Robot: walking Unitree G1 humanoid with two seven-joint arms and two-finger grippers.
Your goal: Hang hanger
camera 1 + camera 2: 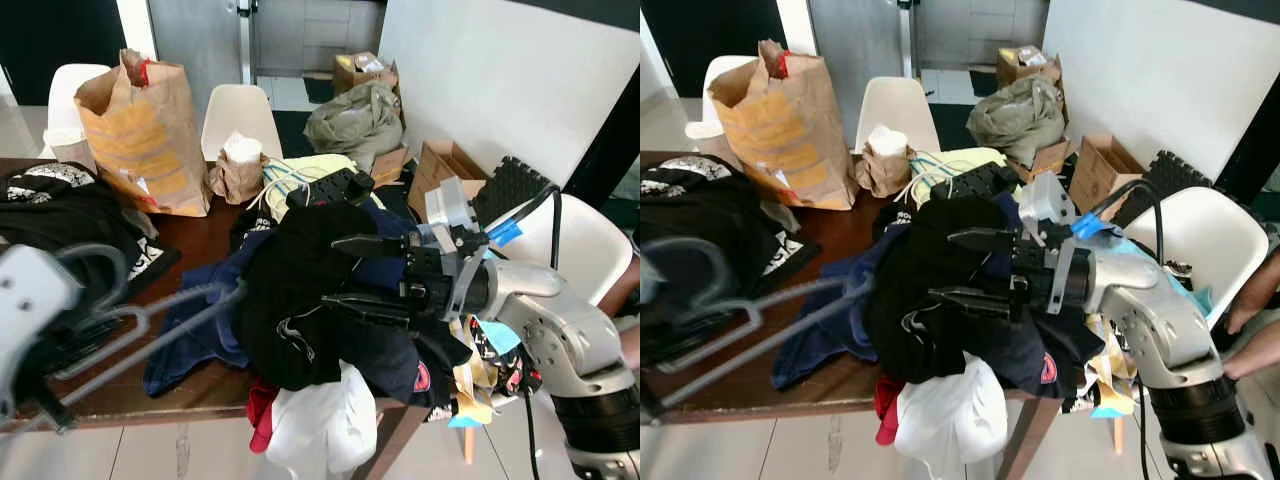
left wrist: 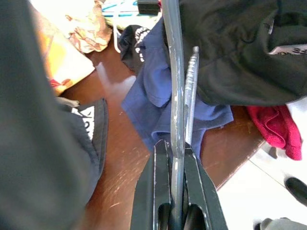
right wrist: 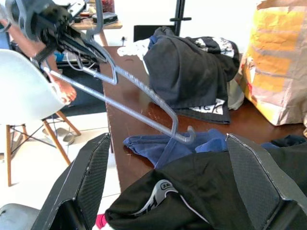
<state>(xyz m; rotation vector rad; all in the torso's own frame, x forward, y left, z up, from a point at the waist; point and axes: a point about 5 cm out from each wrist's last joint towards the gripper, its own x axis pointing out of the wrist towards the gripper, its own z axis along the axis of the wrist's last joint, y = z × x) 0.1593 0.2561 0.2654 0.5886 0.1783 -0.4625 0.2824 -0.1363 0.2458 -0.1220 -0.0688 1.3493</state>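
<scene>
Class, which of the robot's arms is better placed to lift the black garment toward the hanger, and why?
Right: its open tool straddles the black garment. The left tool is shut on the hanger.

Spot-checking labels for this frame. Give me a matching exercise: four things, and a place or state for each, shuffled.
Things:
1. hanger
2. right tool
3. paper bag
4. blue garment

Places or states:
A. open above the black garment
B. upright at the far side of the table
C. clamped in the left tool
D. lying on the table under the hanger's tip

Pairs: 1-C, 2-A, 3-B, 4-D
</scene>
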